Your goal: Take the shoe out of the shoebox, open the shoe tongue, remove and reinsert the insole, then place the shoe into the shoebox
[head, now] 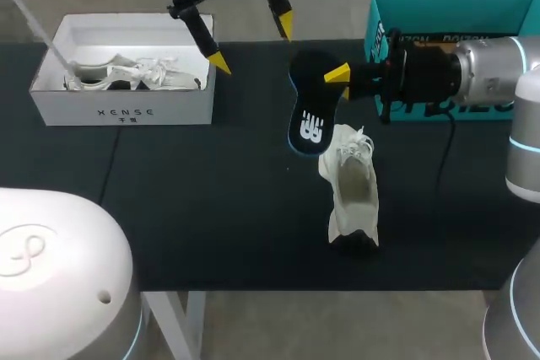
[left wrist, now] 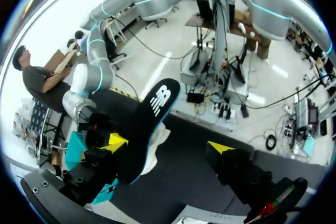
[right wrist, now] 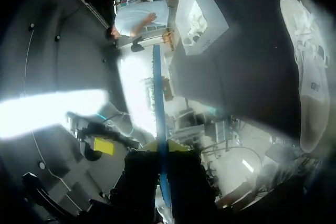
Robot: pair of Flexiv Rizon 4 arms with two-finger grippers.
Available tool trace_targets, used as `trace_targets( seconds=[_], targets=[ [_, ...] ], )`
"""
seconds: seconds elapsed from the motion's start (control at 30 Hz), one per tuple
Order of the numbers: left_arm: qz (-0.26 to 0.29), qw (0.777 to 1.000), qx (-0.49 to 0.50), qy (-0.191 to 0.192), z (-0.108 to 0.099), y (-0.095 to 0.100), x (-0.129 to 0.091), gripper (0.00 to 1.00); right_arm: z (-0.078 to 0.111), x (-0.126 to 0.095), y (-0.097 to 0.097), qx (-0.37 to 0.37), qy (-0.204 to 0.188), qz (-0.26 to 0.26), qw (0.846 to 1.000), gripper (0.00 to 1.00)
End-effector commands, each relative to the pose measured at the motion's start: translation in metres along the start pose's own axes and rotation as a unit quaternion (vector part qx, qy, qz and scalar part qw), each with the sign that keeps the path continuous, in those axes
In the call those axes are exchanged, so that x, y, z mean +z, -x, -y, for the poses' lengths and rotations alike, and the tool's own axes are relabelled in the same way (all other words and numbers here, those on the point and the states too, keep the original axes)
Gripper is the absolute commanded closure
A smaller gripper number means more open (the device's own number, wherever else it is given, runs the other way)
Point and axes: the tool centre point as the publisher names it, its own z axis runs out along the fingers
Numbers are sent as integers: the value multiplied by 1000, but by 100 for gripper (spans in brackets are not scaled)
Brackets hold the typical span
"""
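Note:
My right gripper [head: 339, 74] is shut on the toe end of a black insole [head: 309, 112] with a white logo and blue edge, held above the table. In the right wrist view the insole [right wrist: 159, 103] shows edge-on, a blue strip between my right gripper's [right wrist: 164, 149] fingers. The white shoe [head: 351, 185] lies on the black table just below the insole, laces up. My left gripper [head: 252, 42] hangs open above and behind the insole. In the left wrist view the insole [left wrist: 149, 121] stands between my left gripper's [left wrist: 168, 146] fingers, touching neither clearly, with the shoe [left wrist: 159, 141] beneath.
A white shoebox [head: 122, 112] at the table's left holds another white shoe [head: 126, 73]. A teal shoebox [head: 447, 10] stands at the back right, behind my right arm. The white box [right wrist: 202, 17] and shoe [right wrist: 310, 77] also show ahead of my right gripper.

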Motion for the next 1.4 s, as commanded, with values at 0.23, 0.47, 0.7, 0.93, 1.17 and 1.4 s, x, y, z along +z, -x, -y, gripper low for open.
trace_targets(
  seconds=[0.23,0.47,0.7,0.93,1.17,1.4],
  targets=[
    [-122,977,123,127,-14,29,-19,0,-1,0,0,0,0,1,1000,100],
    [-133,973,126,138,-25,51,-19,0,-1,0,0,0,0,1,1000,100],
    [-118,977,128,120,-30,60,-17,0,-1,0,0,0,0,1,1000,100],
    [-127,977,123,122,-31,61,-15,0,0,-1,1,-10,8,13,1000,100],
    [-127,977,123,122,-31,61,-15,0,6,-4,12,-31,20,34,999,100],
    [-127,977,123,122,-31,61,-15,0,12,-3,23,-33,24,34,999,100]
  ],
)
